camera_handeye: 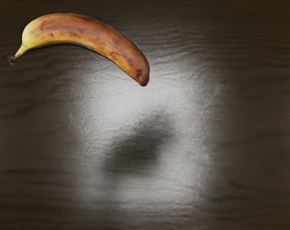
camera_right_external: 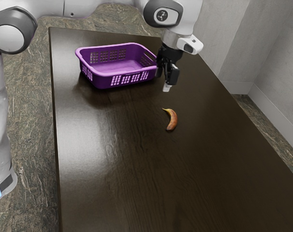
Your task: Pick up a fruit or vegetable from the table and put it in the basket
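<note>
A curved, browned yellow banana [camera_right_external: 172, 120] is seen lying on the dark table [camera_right_external: 108, 183], its stem pointed towards the far side and the exterior view's left. Just beyond it, the black gripper [camera_right_external: 167, 83] is held raised above the tabletop; how far it is opened cannot be told, and nothing is seen gripped. Farther back, towards the exterior view's left, the empty purple basket [camera_right_external: 104, 80] is set on the table.
</note>
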